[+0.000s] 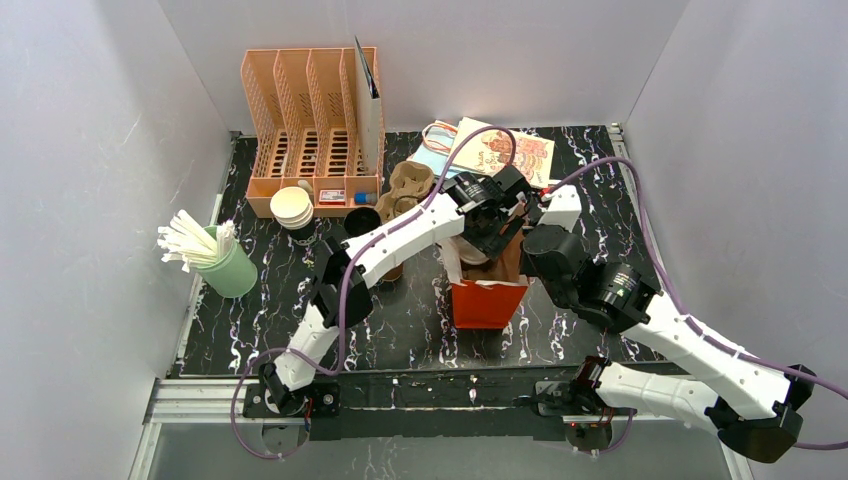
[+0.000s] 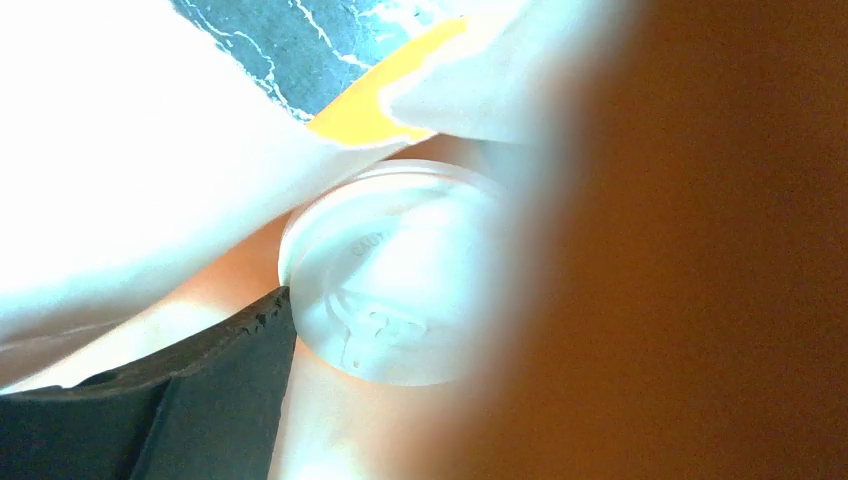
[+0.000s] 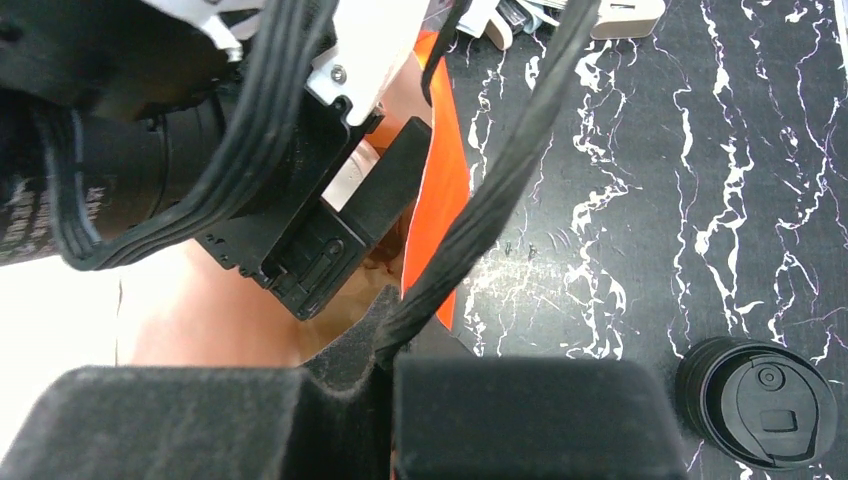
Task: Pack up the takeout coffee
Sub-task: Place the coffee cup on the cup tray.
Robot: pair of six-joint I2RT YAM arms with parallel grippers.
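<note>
my left gripper stands wide at the lidded coffee cup inside the orange paper bag, hold unclear; if my right gripper, pinched shut on the bag, slips, the cup tips.

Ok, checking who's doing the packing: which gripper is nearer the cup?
Left. The left gripper is down inside the bag, right beside the lidded cup; the right gripper pinches the bag's rim, off to one side.

This was a robotics lab's test cell: plain white panels boxed in a black marbled table, a left arm and right arm sat mounted along a metal rail, and café props, a peach organizer and a green cup of white sticks, stood staged.
</note>
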